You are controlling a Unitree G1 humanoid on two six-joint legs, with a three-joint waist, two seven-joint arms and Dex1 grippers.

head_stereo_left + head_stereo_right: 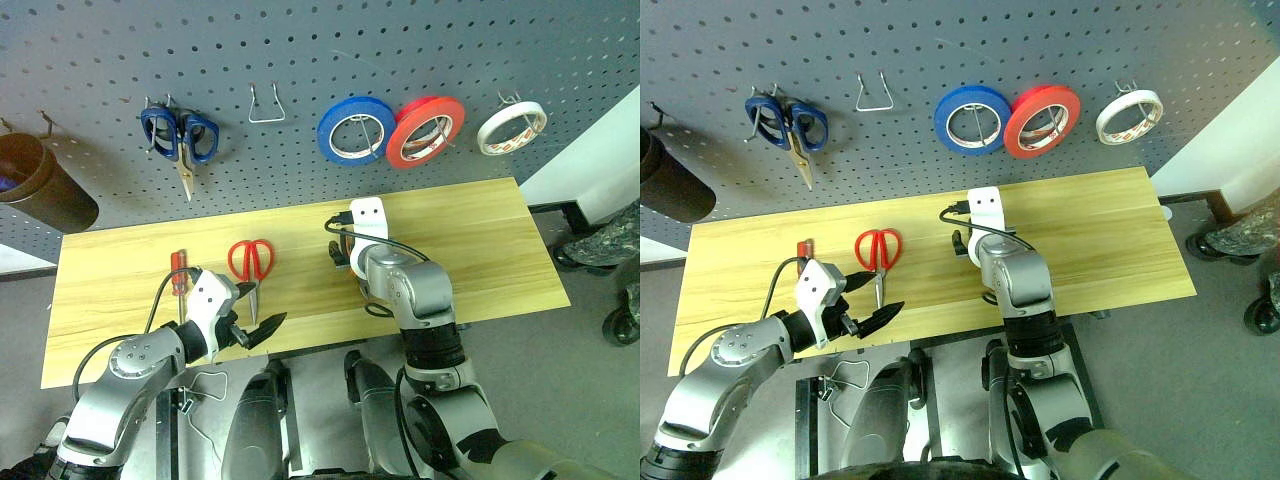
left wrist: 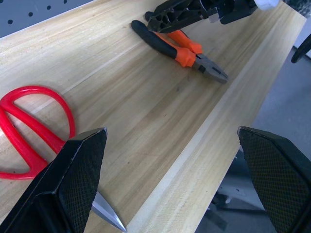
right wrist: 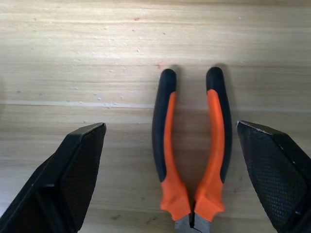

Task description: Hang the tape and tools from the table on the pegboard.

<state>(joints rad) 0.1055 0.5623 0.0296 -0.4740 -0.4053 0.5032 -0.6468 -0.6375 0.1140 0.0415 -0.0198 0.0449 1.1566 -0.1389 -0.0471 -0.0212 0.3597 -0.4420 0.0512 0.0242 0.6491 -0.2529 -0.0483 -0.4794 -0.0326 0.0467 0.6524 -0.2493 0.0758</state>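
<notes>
My right gripper (image 3: 170,165) is wide open, holding nothing, fingers straddling the orange-and-black-handled pliers (image 3: 192,145) lying flat at frame centre on the light yellowish wood table (image 1: 480,240). Left gripper (image 1: 255,325) also fully open & empty, near the red-handled scissors (image 1: 250,262) lower left. Cream tape roll (image 1: 511,128) already hangs upper right on the dark grey pegboard (image 1: 300,60). Risk: closing off-centre could spread the handles or skid the pliers away.

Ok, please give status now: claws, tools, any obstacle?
Both claws open: left claw near red scissors, right claw over pliers on table. Nothing held. No obstacle.
</notes>
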